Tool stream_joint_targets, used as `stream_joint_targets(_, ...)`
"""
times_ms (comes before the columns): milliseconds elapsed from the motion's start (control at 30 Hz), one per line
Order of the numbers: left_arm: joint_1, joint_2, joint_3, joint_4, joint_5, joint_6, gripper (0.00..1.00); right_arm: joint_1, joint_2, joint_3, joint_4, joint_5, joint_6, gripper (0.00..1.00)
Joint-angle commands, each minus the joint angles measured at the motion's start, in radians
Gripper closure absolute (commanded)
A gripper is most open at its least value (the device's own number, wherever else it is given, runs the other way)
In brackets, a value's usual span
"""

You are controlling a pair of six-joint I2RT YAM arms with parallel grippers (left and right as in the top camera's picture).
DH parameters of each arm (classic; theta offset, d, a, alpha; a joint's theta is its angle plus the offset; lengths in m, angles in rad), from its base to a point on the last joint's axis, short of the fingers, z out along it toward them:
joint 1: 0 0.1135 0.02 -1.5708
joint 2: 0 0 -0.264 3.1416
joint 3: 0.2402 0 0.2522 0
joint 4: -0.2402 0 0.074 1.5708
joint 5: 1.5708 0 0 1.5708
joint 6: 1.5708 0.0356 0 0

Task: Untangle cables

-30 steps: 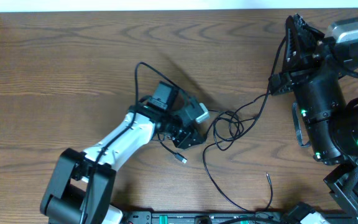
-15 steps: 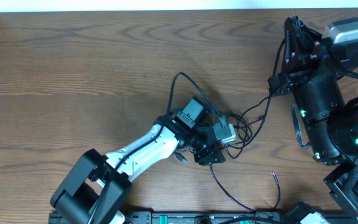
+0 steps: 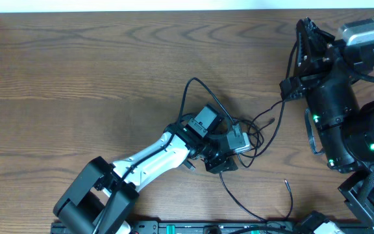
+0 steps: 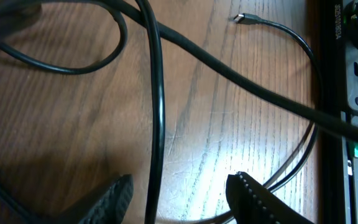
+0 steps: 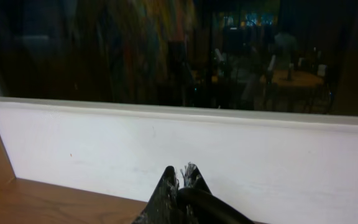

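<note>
- The cables (image 3: 257,125) are lying in a loose black tangle on the surface (image 3: 76,78), right of centre, with one free end (image 3: 286,184) trailing toward the near edge.
- In the left wrist view one strand (image 4: 157,93) is running straight between the fingers (image 4: 120,190). A second is crossing it diagonally, and a small plug (image 4: 240,18) is resting further off.
- The left tool (image 3: 229,155) is covering part of the knot from above, so the crossings beneath are hard to make out. Its jaws are standing wide apart around the strand, not clamping it.
- The right tool (image 3: 307,31) is pointing at the far wall. Its tips (image 5: 169,176) are pressed together, and I cannot tell whether anything is pinched there.
- Since a second ago the left arm has been moving rightward onto the tangle, bunching the loops.
</note>
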Motion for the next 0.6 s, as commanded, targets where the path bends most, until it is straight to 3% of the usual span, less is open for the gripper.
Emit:
stream_joint_targets(0,-0.003,0.037,-0.012,0.023,-0.011,-0.002,0.51,-0.004,-0.007,0.014,-0.002,-0.005,-0.012,0.99)
stream_joint_targets(67,-0.003,0.064,-0.012,0.037,-0.011,-0.002,0.61,-0.004,-0.011,0.014,-0.008,-0.005,-0.012,0.99)
stream_joint_targets(133,-0.003,0.090,-0.012,0.050,-0.011,-0.002,0.80,-0.004,-0.015,0.014,-0.014,-0.005,-0.012,0.99)
stream_joint_targets(200,-0.002,0.108,-0.012,0.055,-0.011,-0.002,0.91,-0.004,-0.018,0.014,-0.020,-0.004,-0.012,0.99)
stream_joint_targets(567,0.020,0.099,-0.011,0.028,-0.012,-0.021,0.93,-0.004,-0.022,0.014,-0.023,0.076,-0.019,0.99)
